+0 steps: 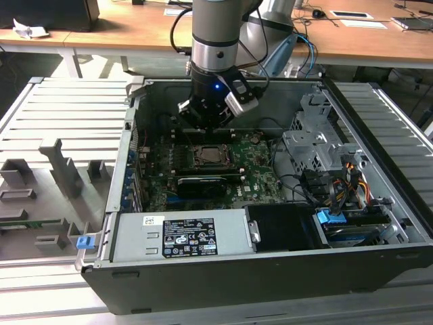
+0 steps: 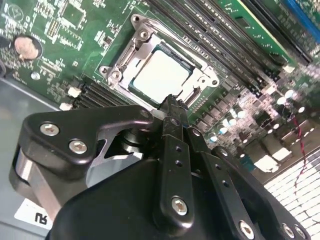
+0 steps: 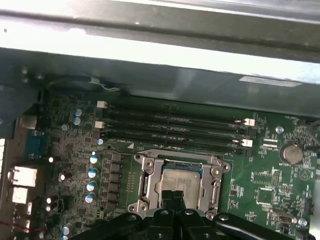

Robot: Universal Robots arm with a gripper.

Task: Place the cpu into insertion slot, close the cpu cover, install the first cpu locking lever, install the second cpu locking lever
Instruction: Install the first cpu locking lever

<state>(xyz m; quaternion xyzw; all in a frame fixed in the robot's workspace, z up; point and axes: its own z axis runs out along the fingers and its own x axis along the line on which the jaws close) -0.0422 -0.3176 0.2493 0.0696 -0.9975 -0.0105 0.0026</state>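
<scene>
cpu (image 2: 162,75) sits in the slot (image 3: 172,166) mid-motherboard, and the cover (image 2: 141,44) looks folded down flat around it, chip showing through the opening. Claw (image 2: 172,100) is pinched closed with nothing between the fingers, tips right at the cover's edge. Steps one and two look done. Levers — can't tell whether either is latched.

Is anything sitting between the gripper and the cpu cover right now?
Nothing visible does. In the second wrist view the gripper, shut, sits right at the edge of the cpu cover, which lies flat around the cpu, with bare motherboard beside it.
</scene>
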